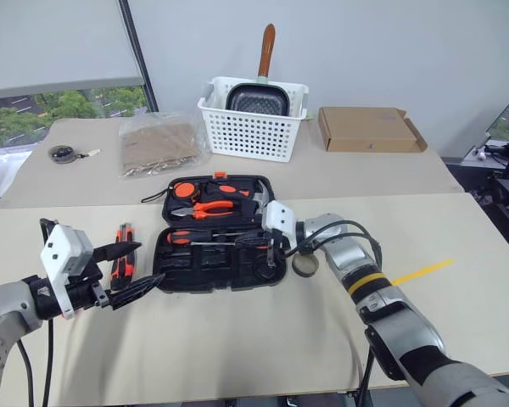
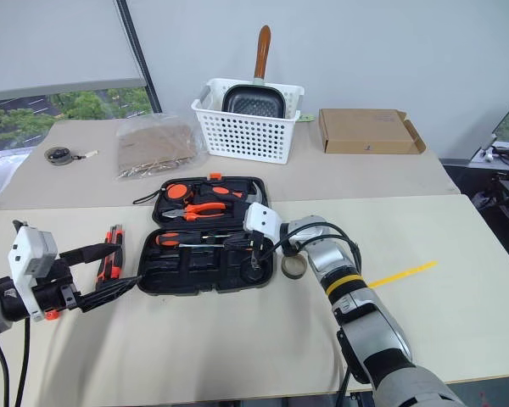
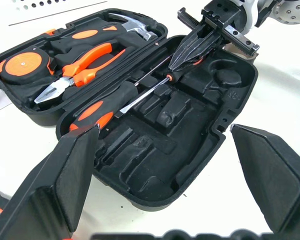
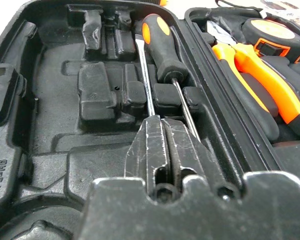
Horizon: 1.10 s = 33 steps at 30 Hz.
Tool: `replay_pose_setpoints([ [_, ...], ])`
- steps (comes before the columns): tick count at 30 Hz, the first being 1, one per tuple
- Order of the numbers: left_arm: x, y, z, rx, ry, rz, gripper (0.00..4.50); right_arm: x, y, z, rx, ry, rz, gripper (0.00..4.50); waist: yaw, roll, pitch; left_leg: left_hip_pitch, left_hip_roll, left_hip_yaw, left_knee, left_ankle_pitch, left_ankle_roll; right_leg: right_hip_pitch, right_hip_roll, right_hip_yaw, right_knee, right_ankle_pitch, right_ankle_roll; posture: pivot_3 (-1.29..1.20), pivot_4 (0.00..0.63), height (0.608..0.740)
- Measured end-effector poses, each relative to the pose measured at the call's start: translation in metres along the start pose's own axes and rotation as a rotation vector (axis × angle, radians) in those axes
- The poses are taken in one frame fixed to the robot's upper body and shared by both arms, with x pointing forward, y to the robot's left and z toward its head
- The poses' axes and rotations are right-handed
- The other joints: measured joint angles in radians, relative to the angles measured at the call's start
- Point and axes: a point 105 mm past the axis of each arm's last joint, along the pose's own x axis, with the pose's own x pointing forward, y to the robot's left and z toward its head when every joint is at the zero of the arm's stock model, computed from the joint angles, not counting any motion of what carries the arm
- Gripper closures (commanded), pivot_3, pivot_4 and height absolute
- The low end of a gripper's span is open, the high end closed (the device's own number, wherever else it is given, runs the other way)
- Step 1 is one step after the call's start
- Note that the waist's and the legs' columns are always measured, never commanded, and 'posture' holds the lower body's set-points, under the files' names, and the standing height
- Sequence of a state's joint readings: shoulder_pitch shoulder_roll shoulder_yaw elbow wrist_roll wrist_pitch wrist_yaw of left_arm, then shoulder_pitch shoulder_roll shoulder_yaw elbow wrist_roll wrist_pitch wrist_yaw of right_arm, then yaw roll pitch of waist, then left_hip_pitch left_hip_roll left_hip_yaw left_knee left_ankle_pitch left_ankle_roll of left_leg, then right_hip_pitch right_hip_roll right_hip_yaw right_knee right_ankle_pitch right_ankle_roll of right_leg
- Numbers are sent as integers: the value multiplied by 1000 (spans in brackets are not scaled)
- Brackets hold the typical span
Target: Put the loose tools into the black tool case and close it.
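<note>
We see the right gripper (image 3: 190,50) pressed together over the open black tool case (image 1: 216,275), above two screwdrivers (image 4: 157,42); the left gripper (image 1: 129,270) stands spread near the case's left.

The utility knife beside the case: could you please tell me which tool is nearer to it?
Left. The left tool hovers open right beside the utility knife; the right tool is shut over the black tool case, on its right side.

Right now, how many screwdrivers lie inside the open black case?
2. Both lie side by side in the near half of the case. One screwdriver has its handle toward the robot's left. The other points the opposite way, its handle end by the right end effector. More may be hidden beneath.
</note>
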<state>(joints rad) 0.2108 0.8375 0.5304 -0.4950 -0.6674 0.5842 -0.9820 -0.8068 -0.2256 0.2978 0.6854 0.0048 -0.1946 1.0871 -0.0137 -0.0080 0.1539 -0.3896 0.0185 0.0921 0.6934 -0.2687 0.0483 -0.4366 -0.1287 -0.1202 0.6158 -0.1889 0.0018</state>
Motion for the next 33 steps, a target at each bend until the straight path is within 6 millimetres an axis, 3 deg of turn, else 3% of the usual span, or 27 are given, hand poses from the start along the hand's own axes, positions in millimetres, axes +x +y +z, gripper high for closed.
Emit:
replay_pose_setpoints([
  [14, -1, 1, -2, 5, 3, 15, 0, 1, -2, -2, -59, 80, 8, 4478, 4, 0, 0, 3, 0, 0, 0, -4, -7, 1, -1, 0, 1, 0, 1, 0, 150, 700],
  [17, -2, 2, -8, -20, 5, 42, 0, 0, 1, 0, -13, 20, 1, 4478, 3, 0, 0, 2, 0, 0, 0, -4, -7, 1, -1, 0, 1, 0, 1, 0, 150, 700],
  [22, -13, 16, -20, -71, -23, 211, 0, -12, 2, 24, 70, -168, 27, 4478, 0, 0, 0, 0, 0, 0, 0, 1, 0, 0, 0, 0, 1, 1, -2, 0, 150, 700],
  [26, -37, 36, -37, -91, -13, 464, 0, -46, -9, 50, 76, -292, 40, 3398, 1, 0, 0, 0, 0, -1, 0, -5, 8, 0, -2, 0, -2, 2, -3, 0, 150, 700],
  [28, -45, 41, -46, -109, 2, 543, 0, -55, -10, 55, 67, -311, 51, 2809, 2, 0, 0, 0, 0, -1, 0, -6, 9, 0, -2, -1, -2, 2, -4, 0, 150, 700],
  [31, -61, 52, -63, -134, 10, 711, 0, -66, -9, 60, 63, -335, 83, 1541, 2, 0, 0, 0, 0, -1, 0, -10, 3, 0, -3, -1, -2, 3, -5, 0, 150, 700],
  [33, -67, 54, -73, -155, 26, 777, 0, -72, -9, 59, 65, -331, 94, 998, 4, 0, 0, 0, 0, -1, 0, -10, 3, 0, -3, -1, -2, 3, -5, 0, 150, 700],
])
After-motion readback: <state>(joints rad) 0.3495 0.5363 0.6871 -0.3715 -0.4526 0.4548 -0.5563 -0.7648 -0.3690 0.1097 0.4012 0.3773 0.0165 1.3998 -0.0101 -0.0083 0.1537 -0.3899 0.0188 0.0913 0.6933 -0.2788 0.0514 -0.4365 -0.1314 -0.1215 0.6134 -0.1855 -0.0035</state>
